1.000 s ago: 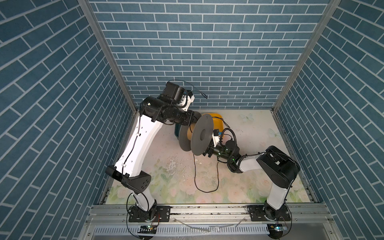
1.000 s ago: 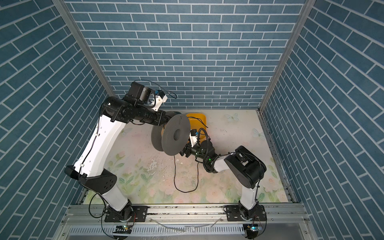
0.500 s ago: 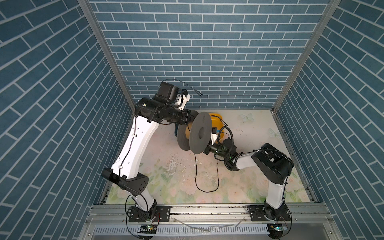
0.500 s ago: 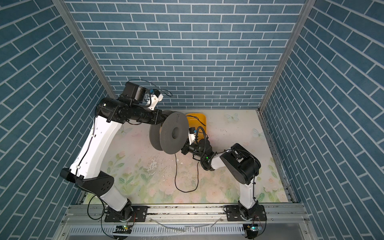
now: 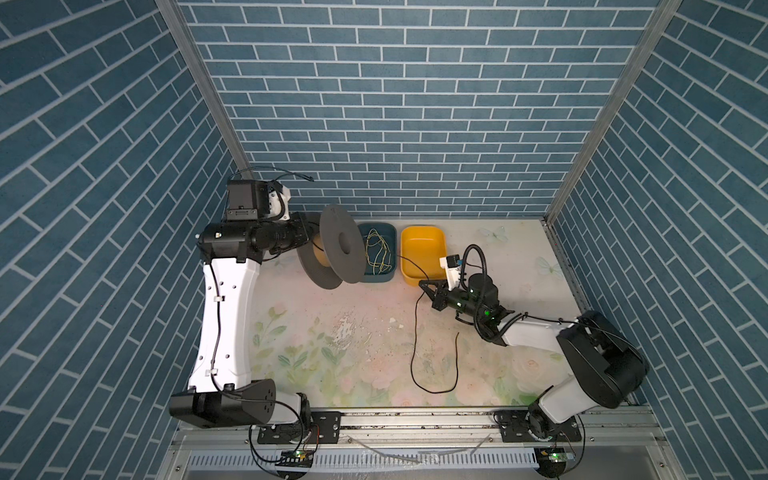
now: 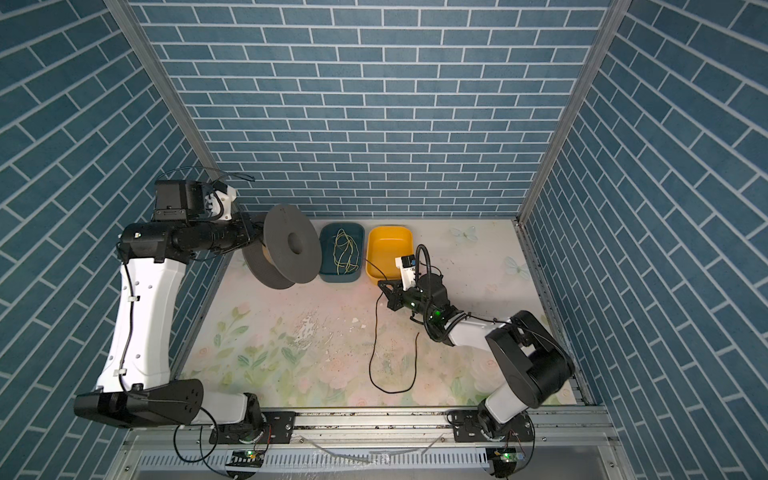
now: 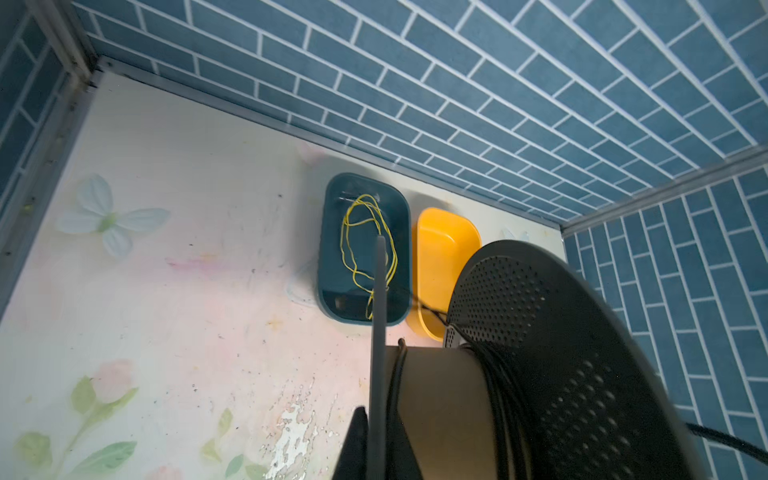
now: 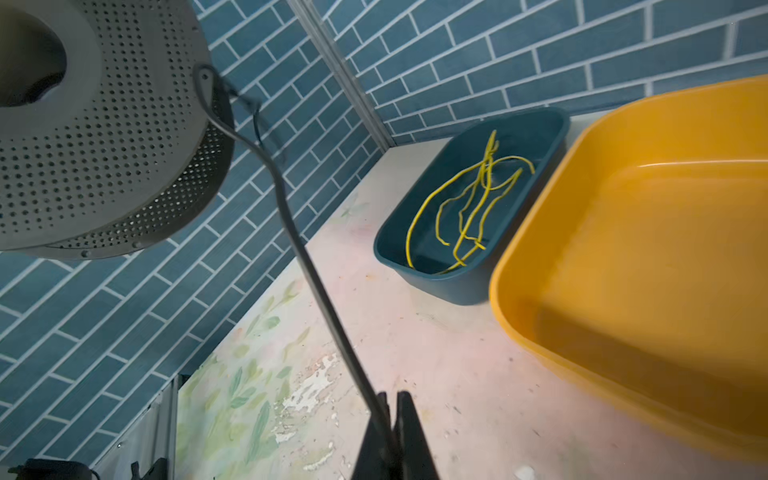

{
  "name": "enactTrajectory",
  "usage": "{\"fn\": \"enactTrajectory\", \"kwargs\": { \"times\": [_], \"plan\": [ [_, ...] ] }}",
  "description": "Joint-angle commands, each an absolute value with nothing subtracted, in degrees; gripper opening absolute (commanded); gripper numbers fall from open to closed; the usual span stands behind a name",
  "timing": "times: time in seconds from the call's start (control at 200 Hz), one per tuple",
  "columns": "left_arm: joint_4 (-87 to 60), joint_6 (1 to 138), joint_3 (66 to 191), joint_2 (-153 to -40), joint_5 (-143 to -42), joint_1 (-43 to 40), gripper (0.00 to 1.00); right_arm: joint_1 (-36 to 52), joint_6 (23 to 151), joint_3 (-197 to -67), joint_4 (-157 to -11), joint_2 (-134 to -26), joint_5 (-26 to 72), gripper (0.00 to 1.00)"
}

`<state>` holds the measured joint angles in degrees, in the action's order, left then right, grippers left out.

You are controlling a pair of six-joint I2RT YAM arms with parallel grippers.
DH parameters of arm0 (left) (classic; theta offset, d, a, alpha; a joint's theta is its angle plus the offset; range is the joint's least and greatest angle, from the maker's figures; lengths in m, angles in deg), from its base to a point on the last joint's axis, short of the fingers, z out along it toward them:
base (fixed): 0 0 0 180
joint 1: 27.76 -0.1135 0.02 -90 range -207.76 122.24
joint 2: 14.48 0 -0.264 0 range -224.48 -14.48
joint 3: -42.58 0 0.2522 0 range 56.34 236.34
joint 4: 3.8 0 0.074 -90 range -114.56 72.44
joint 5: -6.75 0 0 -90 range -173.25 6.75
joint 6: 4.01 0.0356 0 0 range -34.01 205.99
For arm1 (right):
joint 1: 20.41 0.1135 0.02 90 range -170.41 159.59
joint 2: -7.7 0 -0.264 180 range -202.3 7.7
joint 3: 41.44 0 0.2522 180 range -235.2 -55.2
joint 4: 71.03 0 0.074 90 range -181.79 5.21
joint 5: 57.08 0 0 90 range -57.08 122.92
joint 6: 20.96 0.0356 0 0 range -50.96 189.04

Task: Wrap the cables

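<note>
The grey spool (image 5: 338, 245) is held clear of the desk (image 5: 332, 353) at the rear left by the left jaws. They are closed narrowly on the thin edge of one flange. In the left wrist view a dark finger (image 7: 353, 449) is seen on each side of that edge. The spool (image 7: 561, 353) is turned so that its flanges stand nearly upright and its tan core lies level. Several turns of the black cable (image 7: 496, 395) are wound on the core and packed against the perforated flange. One more strand is seen beside the gripped flange.

From the spool the cable (image 5: 414, 332) is led through the air to the right jaws, and in both top views it crosses the near left corner of the yellow tray (image 5: 424, 241). The right jaws are shut on the cable. In the right wrist view the cable (image 8: 301, 249) is seen running straight from the rim of the spool (image 8: 104, 145) down into the closed jaws.

Below the right jaws the rest of the cable (image 6: 375, 332) is let down to the desk. There it is laid in an open U-shaped loop, with its free end pointed back toward the right arm (image 5: 532, 336).

The blue tray (image 5: 380, 278) and the yellow tray are set side by side at the rear wall, just beside the spool. A thin yellow-green wire (image 5: 376, 253) is seen lying tangled in the blue tray.
</note>
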<state>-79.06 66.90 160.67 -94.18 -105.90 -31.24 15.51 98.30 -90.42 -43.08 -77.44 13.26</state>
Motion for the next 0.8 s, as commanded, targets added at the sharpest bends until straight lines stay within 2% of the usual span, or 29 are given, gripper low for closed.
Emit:
{"fn": "enactTrajectory", "kwargs": {
  "times": [0.0,0.21,0.42,0.54,0.65,0.795],
  "plan": [
    [-73.0,65.4,158.7,-92.2,-104.2,-32.8,0.0,13.2,92.1,-90.3,-61.4,-71.3,19.9,0.0],
    [-71.2,64.6,156.1,-91.4,-101.2,-35.1,0.0,6.6,88.6,-93.2,-81.7,-62.8,29.5,0.0],
    [-70.3,64.0,155.4,-90.5,-100.5,-36.4,0.0,-3.4,88.4,-93.3,-90.0,-57.2,33.3,0.0],
    [-71.2,64.6,156.1,-90.0,-97.9,-36.4,0.0,-8.5,90.5,-93.5,-93.3,-55.1,39.1,0.0],
    [-71.4,65.0,156.5,-89.3,-96.6,-36.5,0.0,-13.9,91.5,-94.7,-95.2,-56.3,37.4,0.0],
    [-70.2,64.0,155.2,-88.6,-98.6,-36.3,0.0,-14.3,90.2,-95.0,-92.6,-57.5,30.0,0.0]
  ]
}}
